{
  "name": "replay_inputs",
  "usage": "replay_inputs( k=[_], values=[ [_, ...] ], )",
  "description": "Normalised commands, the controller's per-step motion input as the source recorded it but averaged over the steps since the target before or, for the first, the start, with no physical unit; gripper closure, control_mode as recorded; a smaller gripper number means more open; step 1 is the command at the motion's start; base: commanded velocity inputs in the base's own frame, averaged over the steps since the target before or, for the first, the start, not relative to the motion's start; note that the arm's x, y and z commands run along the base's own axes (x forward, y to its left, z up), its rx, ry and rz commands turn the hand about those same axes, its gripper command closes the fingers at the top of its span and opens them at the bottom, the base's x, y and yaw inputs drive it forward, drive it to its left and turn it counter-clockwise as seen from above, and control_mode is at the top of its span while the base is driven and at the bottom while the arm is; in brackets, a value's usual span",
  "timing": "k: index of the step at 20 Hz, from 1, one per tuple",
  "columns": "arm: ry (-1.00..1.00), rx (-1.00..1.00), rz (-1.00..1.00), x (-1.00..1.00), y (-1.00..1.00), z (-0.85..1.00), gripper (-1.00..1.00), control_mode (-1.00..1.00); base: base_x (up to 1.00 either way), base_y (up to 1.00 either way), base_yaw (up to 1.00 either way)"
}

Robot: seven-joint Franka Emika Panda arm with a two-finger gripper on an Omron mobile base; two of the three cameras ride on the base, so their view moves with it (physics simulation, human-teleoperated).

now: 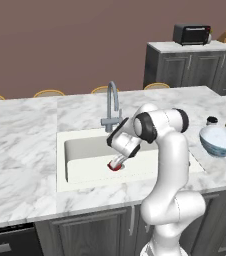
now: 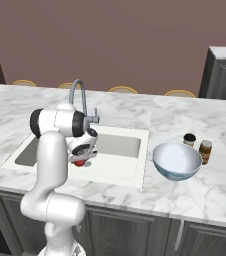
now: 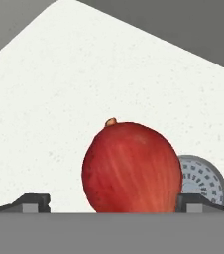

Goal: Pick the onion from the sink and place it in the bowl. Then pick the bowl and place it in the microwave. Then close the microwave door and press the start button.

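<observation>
No brand, label or lettering is legible on anything here; the two small jars (image 2: pixel 199 147) at right of centre in the right base view are too small to read.

My gripper (image 3: pixel 111 202) is spread as wide as it goes. In the hand view my two dark fingertips (image 3: pixel 33 202) sit at the bottom left and bottom right of the frame, with the onion (image 3: pixel 132 167) between them at lower centre. The right tip stands just at the onion's edge; I cannot tell whether it touches. The left tip is clearly apart from it. I have no grip on the onion.

The onion lies on the off-white floor of the sink (image 3: pixel 59 89), its small stem nub pointing to the top of the frame, and the round drain (image 3: pixel 205 181) peeks out from behind it at lower right.

In the left base view my hand is down in the basin at centre frame, with a bit of red showing under it, below the grey faucet (image 1: pixel 112 105). The bowl (image 1: pixel 220 140) stands on the marble counter (image 1: pixel 20 135) at the right edge, beside the sink. A black toaster (image 1: pixel 191 34) sits at upper right.
</observation>
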Motion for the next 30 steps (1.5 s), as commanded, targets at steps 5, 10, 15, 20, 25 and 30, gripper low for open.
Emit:
replay_inputs(
  k=[5, 10, 15, 20, 25, 30],
  values=[
    [-0.05, 0.00, 0.00, 0.00, 0.00, -0.19, -1.00, -1.00, 0.00, 0.00, 0.00],
    [0.00, 0.00, 0.00, 0.00, 0.00, -0.02, 1.00, -1.00, 0.00, 0.00, 0.00],
    [0.00, 0.00, 0.00, -0.02, 0.00, 0.03, 1.00, -1.00, 0.00, 0.00, 0.00],
    [0.00, 0.00, 0.00, -0.36, 0.00, 0.72, 1.00, -1.00, 0.00, 0.00, 0.00],
    [0.00, 0.00, -0.01, -0.61, -0.05, 0.97, 1.00, -1.00, 0.00, 0.00, 0.00],
    [0.05, 0.00, -0.05, -0.53, -0.31, 0.88, 1.00, -1.00, 0.00, 0.00, 0.00]
  ],
)
